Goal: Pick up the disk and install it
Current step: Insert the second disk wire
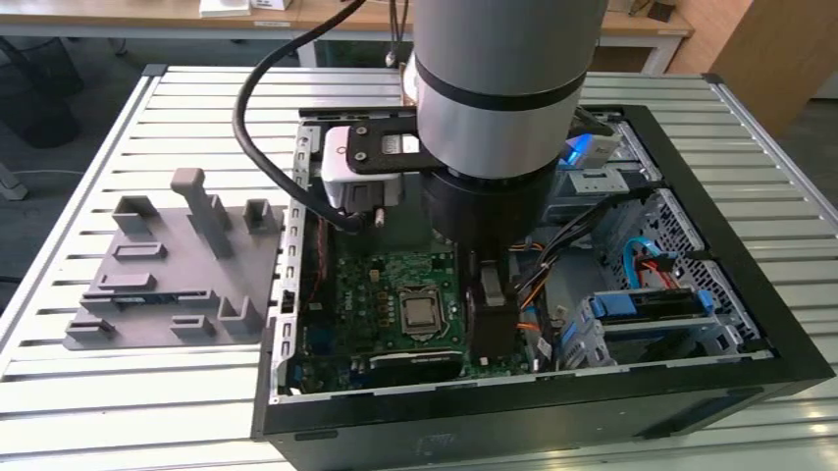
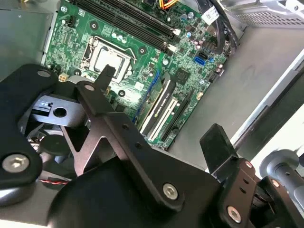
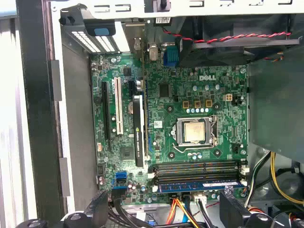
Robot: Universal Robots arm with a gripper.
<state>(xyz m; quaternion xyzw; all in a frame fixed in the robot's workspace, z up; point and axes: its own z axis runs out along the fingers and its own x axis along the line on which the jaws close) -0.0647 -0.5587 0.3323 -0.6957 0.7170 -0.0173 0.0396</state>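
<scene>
Disk (image 1: 642,306), as far as the exterior view allows (only its blue frame and a grey upper face can be made out), sits in the drive bay at the corner of the computer case (image 1: 524,427) toward the exterior view's lower right, with blue cables just above it. It is well apart from the gripper.

Gripper (image 1: 488,294) hangs inside the open case over the motherboard (image 1: 392,285). Both wrist views show its black fingers (image 2: 216,142) spread wide, with nothing between them and the green board plainly visible in the gap. In the first wrist view the gripper (image 3: 166,199) stands over the memory slots, and the processor socket (image 3: 195,132) lies near.

Case rests on a slatted metal table (image 1: 78,392). A grey fixture block (image 1: 171,265) with upright posts stands on the table just beside the case, on the exterior view's left. A thick black cable (image 1: 269,128) loops from the arm down to the wrist.
</scene>
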